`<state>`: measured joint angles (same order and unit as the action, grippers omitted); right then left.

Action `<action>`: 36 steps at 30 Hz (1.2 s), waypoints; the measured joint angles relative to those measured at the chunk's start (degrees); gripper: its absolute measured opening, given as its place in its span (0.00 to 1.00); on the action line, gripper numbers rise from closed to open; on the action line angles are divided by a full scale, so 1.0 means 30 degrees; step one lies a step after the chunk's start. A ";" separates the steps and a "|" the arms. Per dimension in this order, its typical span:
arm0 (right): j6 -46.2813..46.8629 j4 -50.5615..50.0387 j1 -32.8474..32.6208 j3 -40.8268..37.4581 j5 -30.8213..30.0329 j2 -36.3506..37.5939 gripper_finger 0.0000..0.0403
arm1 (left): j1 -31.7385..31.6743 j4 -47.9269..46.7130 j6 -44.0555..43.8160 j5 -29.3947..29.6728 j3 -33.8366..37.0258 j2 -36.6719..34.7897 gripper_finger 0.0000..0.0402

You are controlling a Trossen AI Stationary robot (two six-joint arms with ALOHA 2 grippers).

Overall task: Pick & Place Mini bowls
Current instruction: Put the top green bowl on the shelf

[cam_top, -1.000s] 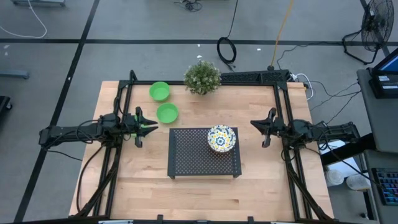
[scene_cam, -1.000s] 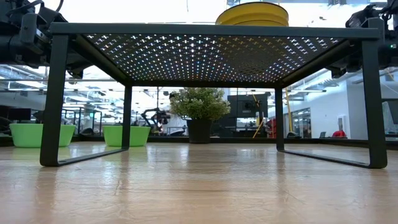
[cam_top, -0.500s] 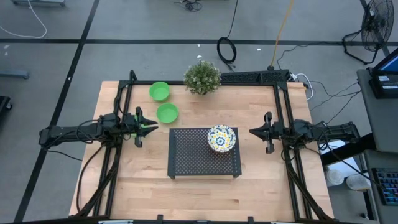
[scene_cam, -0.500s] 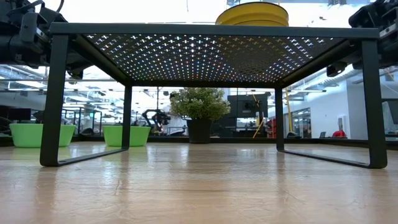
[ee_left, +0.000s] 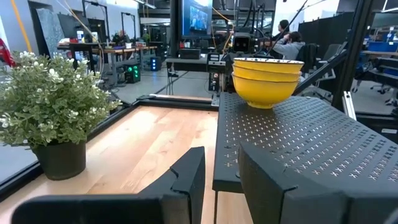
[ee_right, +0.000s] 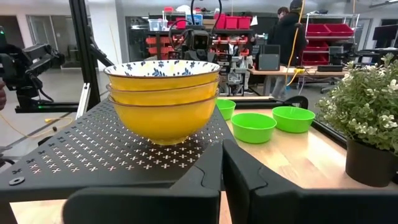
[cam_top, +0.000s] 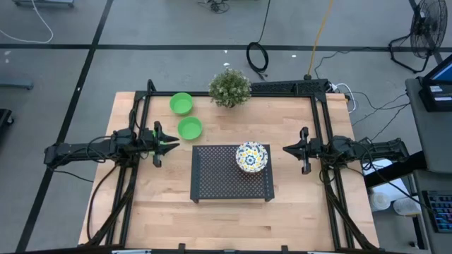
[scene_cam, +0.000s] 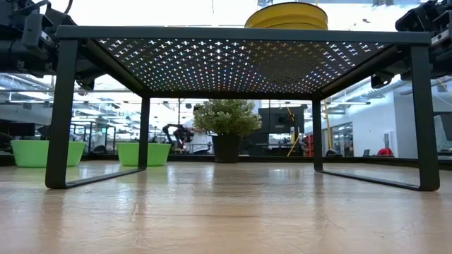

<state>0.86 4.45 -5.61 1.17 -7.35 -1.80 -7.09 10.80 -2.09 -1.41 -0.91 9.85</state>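
Observation:
Three mini bowls, yellow outside and white with blue flowers inside, are stacked on the black perforated rack [cam_top: 212, 176]; the stack [cam_top: 251, 156] [ee_right: 163, 99] [ee_left: 267, 78] [scene_cam: 286, 14] sits at the rack's far right corner. Three green mini bowls [cam_top: 181, 103] [cam_top: 190, 128] rest on their bases on the table, left of the plant [scene_cam: 32, 152] [scene_cam: 144, 154] [ee_right: 254, 126] [ee_right: 293, 118]. My left gripper [cam_top: 176, 143] [ee_left: 222, 180] hovers left of the rack, its fingers almost together. My right gripper [cam_top: 284, 149] [ee_right: 222, 171] hovers right of the rack, shut and pointing at the stack.
A potted plant [cam_top: 229, 87] [scene_cam: 226, 120] stands at the table's far edge. A black frame [cam_top: 321, 127] borders the table on the left, far and right sides. Bare wood [cam_top: 233, 222] lies near the front edge, in front of the rack.
My right gripper has shifted slightly toward the table's near edge and turned level with the rack, then held still. The bowls have stayed in place.

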 joint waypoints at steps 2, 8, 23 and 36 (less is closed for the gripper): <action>0.0000 0.0000 0.0000 0.0004 -0.0002 0.0000 0.00 | 0.0000 0.0108 -0.0291 0.0000 0.0002 0.0000 0.25; 0.0000 0.0005 0.0000 0.0000 -0.0007 0.0000 0.00 | 0.0000 0.0584 -0.1485 0.0004 0.0002 0.0000 0.25; -0.0007 0.0007 0.0000 0.0000 -0.0009 0.0000 0.00 | -0.2161 -0.6524 -0.5004 0.7023 -0.4977 0.2926 0.29; -0.0007 0.0011 0.0004 0.0000 -0.0013 0.0000 0.00 | -1.1910 -1.4137 -0.5808 0.0930 -1.4979 1.6567 0.59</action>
<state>0.84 4.48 -5.59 1.17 -7.39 -1.80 -42.82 -31.61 -19.52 1.38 -45.85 59.55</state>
